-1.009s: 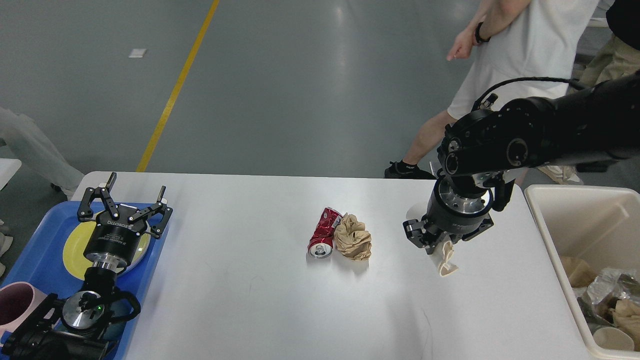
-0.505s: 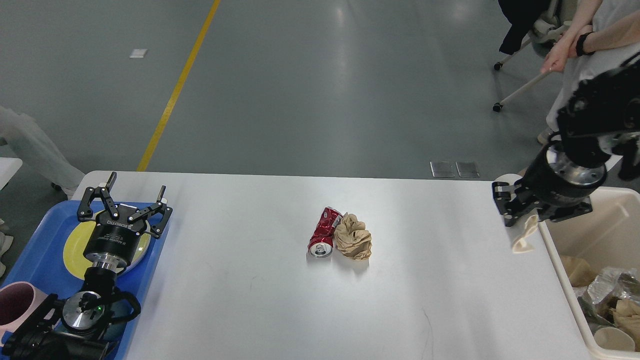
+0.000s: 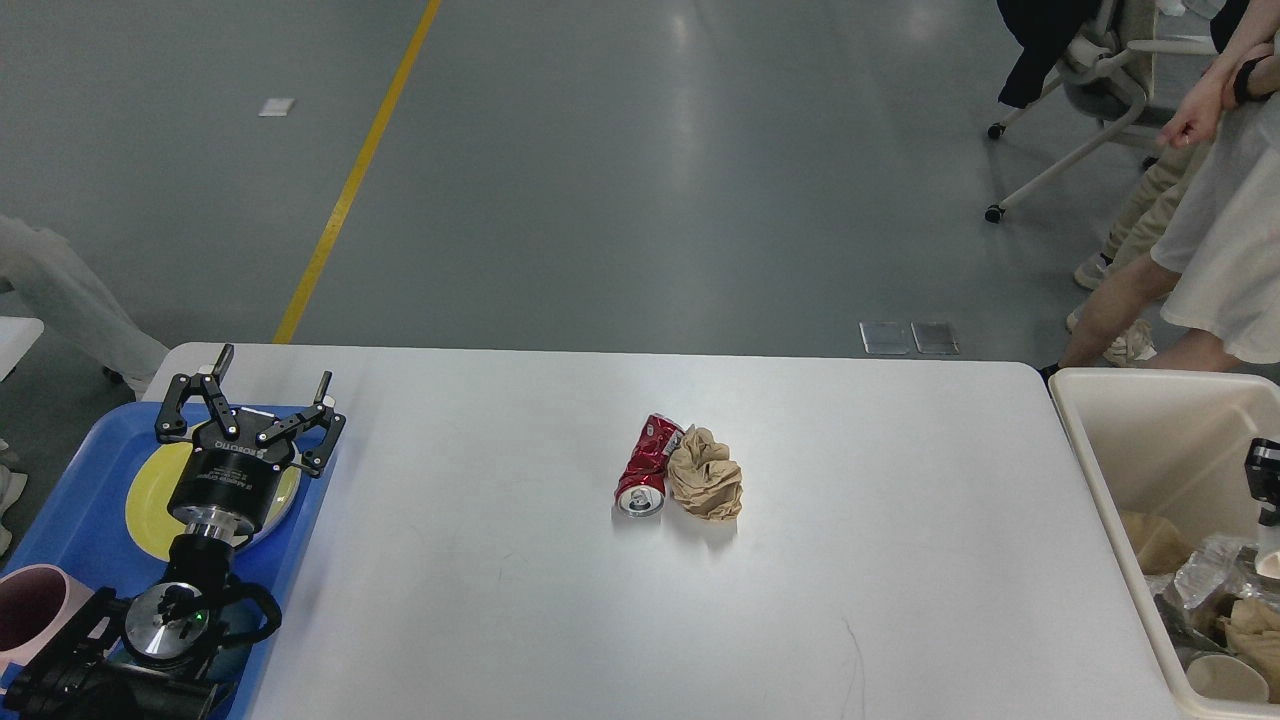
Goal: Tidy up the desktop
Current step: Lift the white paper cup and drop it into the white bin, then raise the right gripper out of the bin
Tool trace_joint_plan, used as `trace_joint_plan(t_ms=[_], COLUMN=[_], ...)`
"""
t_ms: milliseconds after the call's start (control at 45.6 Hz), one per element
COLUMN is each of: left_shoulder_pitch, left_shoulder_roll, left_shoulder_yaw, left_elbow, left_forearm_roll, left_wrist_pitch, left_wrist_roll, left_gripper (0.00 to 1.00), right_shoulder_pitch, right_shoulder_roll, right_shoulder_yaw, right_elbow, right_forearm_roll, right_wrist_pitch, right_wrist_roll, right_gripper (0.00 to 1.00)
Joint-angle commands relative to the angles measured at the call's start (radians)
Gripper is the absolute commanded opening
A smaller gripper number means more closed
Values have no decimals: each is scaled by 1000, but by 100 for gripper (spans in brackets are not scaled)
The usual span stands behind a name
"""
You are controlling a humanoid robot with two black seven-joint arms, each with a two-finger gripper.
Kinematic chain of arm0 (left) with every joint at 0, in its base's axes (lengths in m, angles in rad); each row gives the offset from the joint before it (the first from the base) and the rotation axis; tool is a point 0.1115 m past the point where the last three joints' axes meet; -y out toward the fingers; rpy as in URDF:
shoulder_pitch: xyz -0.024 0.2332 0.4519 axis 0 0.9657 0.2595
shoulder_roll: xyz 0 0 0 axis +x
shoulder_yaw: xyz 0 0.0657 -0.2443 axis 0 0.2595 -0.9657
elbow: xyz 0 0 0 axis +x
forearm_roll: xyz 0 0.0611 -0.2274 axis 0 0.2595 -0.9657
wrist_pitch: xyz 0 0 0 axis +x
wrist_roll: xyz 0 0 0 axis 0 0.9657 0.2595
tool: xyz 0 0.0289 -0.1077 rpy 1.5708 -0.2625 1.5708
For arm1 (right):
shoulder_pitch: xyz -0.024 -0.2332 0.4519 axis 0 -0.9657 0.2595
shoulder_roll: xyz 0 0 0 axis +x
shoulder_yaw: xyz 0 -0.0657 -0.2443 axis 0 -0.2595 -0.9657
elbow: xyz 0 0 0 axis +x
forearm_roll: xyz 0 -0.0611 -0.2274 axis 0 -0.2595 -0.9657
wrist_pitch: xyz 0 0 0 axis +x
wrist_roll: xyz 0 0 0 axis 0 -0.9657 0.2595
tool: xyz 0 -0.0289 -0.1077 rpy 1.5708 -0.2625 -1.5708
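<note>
The white desktop (image 3: 500, 580) holds a crushed red can (image 3: 645, 466) and, touching its right side, a crumpled ball of brown paper (image 3: 706, 474), both near the middle. My left gripper (image 3: 262, 395) is open with nothing between its fingers, hovering over a yellow plate (image 3: 145, 490) on the blue tray (image 3: 70, 480) at the left. Only a small black piece of my right gripper (image 3: 1262, 480) shows at the right edge, above the cream bin (image 3: 1130, 410). Its fingers cannot be told apart.
The bin beside the desktop's right end holds crumpled paper, foil and cups. A pink mug (image 3: 30, 610) stands on the tray's near left. People (image 3: 1215, 220) and an office chair (image 3: 1100, 70) are beyond the far right corner.
My right arm swung right from the desktop, carrying a squashed pale cup over the bin, and has almost left the view. The left arm has not moved. The person at the back stepped right.
</note>
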State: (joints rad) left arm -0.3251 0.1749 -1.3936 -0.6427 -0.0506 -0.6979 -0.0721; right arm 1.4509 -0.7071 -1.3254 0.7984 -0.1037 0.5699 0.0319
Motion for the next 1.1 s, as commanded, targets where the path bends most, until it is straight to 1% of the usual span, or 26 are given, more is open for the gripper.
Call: trace_joint_plan(t_ms=[0,132,285,329,373,439,526,790,1075], left_shoulder_pitch=[0,0,0,0,0,0,0,0,0], left_shoulder_roll=[0,0,0,0,0,0,0,0,0], left_shoulder_yaw=[-1,-1,-1,-1,-1,-1,-1,-1,-1], left_elbow=[0,0,0,0,0,0,0,0,0], left_forearm_roll=[0,0,0,0,0,0,0,0,0], left_wrist_pitch=[0,0,0,0,0,0,0,0,0], left_wrist_roll=[0,0,0,0,0,0,0,0,0], left_gripper=[97,96,97,96,96,97,97,97,97], right_shoulder_pitch=[-248,-470,-681,-740,-806,-868,-915,-942,-955], right_shoulder_roll=[15,106,165,201,244,287,317,325,333], right_shoulder_yaw=[133,219,324,347,360,370,371,373,367], right_elbow=[-198,-349,-468,-520,-597,-678,-723,-726,-726], right_forearm_roll=[-2,-1,-1,1,6,9,13,13,12], right_wrist_pitch=[-57,-223,-442,-490,-516,-531,-542,-547,-547], right_wrist_roll=[-3,-4,-4,-9,-27,-50,-60,-79,-78], right_gripper=[0,0,0,0,0,0,0,0,0])
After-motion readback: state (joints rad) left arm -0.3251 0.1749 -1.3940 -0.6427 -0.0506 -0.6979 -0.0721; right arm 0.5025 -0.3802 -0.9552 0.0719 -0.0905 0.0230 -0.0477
